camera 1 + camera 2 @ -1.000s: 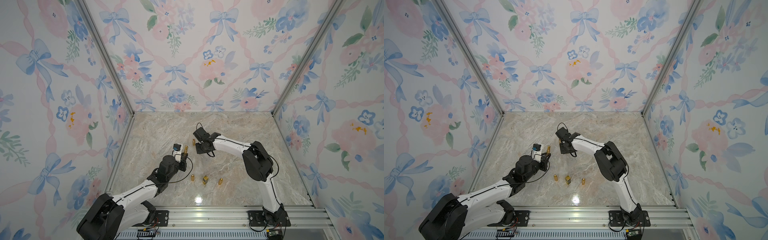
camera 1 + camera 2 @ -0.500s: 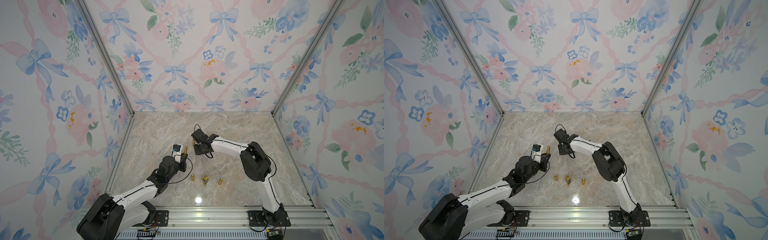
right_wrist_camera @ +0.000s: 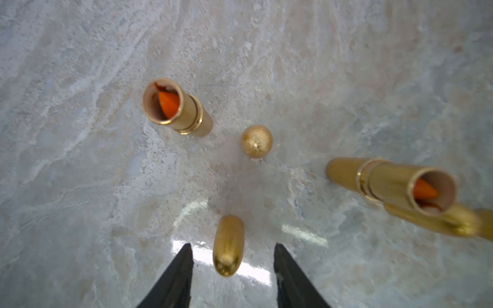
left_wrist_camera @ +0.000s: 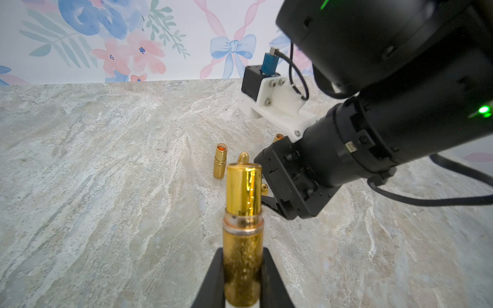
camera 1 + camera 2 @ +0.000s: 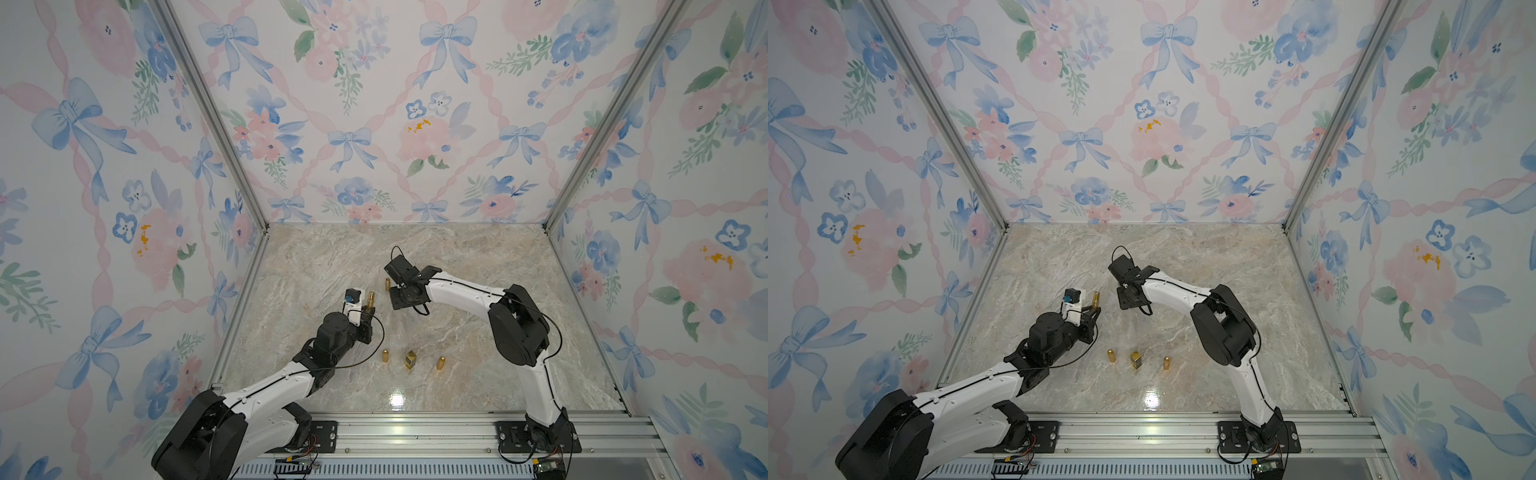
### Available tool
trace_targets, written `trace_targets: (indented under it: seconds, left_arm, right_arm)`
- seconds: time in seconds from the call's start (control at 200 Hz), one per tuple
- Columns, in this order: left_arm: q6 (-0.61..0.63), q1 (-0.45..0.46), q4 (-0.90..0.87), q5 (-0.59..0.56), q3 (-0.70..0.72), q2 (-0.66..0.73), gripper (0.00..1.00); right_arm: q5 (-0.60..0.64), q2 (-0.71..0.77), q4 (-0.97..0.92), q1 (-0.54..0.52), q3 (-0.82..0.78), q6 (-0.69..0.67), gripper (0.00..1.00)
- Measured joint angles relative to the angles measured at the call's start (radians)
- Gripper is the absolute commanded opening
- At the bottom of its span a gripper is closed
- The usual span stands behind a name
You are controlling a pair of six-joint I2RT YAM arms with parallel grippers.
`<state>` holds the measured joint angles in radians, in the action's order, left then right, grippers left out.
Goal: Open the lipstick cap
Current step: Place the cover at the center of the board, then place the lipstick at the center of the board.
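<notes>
My left gripper [image 4: 242, 253] is shut on the glittery gold base of a lipstick [image 4: 242, 194], held up off the marble with its shiny inner tube bare and no cap on it. Both top views show that lipstick [image 5: 371, 297] [image 5: 1096, 297] sticking out beyond the left gripper [image 5: 368, 309]. The gold bullet-shaped lipstick cap [image 3: 228, 240] stands on the table between the fingers of my right gripper [image 3: 232, 246], touching neither. That gripper is open. It points down just right of the held lipstick [image 5: 398, 300] and hides the cap in both top views.
Two uncapped lipsticks with orange tips [image 3: 176, 106] [image 3: 394, 184] and another gold cap [image 3: 257, 141] stand close to the right gripper. One gold tube [image 5: 387, 283] shows beside it from above. Nearer the front stand three gold pieces [image 5: 386, 355] [image 5: 411, 359] [image 5: 440, 363].
My right gripper has opened and let go of the cap, which now stands free between its fingers. The right wrist shifted slightly left. The left arm has not moved.
</notes>
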<state>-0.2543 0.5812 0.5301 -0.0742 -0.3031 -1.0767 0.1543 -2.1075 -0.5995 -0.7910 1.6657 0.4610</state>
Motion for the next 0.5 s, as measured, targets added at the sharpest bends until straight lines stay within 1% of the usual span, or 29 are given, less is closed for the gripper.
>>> trace_targets:
  seconds: [0.105,0.165,0.365,0.5]
  left_arm:
    - [0.017,0.000,0.001,0.026,-0.002,-0.001,0.00]
    - [0.027,0.000,0.003,0.038,-0.010,-0.009,0.00]
    - [0.053,0.000,0.024,0.095,-0.045,-0.052,0.00]
    - [0.071,0.000,0.035,0.140,-0.063,-0.075,0.00]
  right_arm:
    - [-0.022,0.099,-0.030,0.005,-0.031,-0.001,0.58]
    - [-0.059,0.163,-0.040,0.012,-0.061,0.000,0.59]
    - [-0.263,0.327,-0.060,0.039,-0.111,0.014,0.60]
    - [-0.407,0.377,-0.046,0.043,-0.146,0.044,0.62]
